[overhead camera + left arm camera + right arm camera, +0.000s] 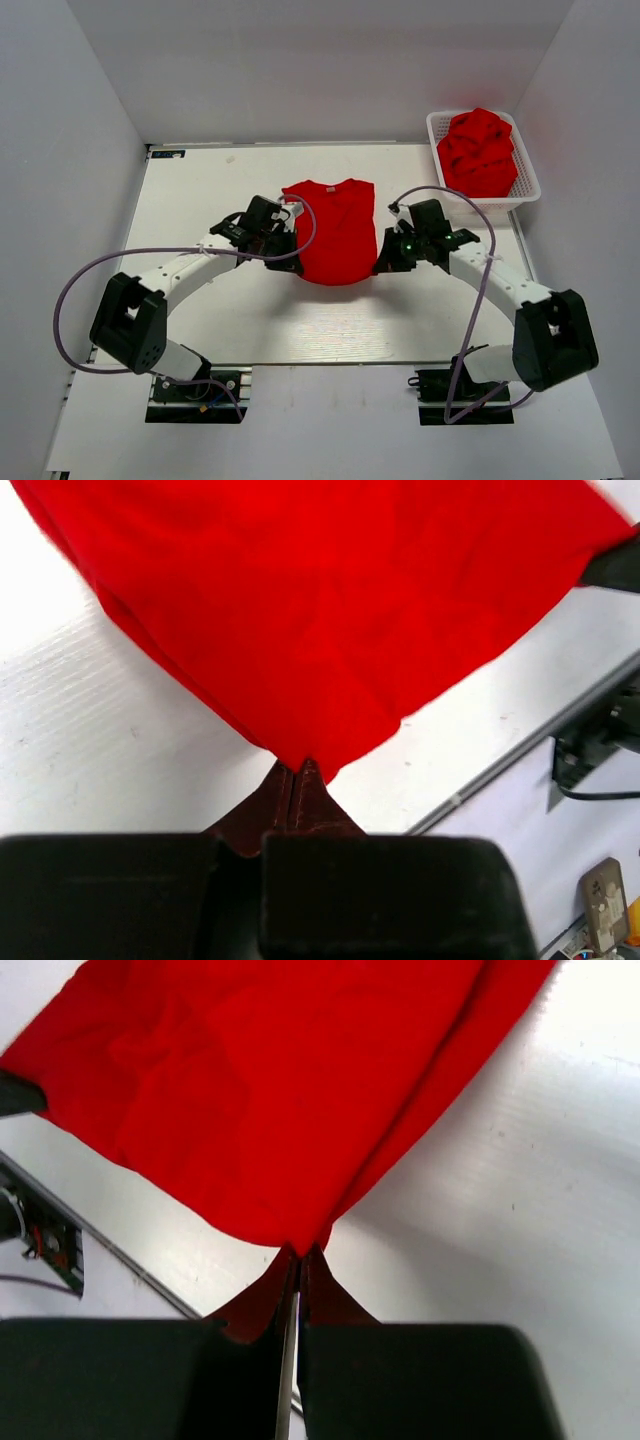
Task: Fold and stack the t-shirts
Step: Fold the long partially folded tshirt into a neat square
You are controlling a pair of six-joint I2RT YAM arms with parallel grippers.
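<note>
- The t-shirt (335, 232) is lying spread just beyond the fingers of the left gripper (297, 772) and right gripper (300, 1253).
- Each is pinching a hem corner, fingers pressed together on cloth.
- Folding is starting; both corners need lifting evenly toward the collar.
- Only the overhead view is showing the basket (529, 178), seemingly holding more shirts (478, 150).

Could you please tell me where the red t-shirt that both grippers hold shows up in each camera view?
Top external: red t-shirt at the centre of the white table.
Left wrist: fills the upper frame, corner pinched by left gripper.
Right wrist: upper left, corner pinched by right gripper.
Shared landmark: the white table.
</note>
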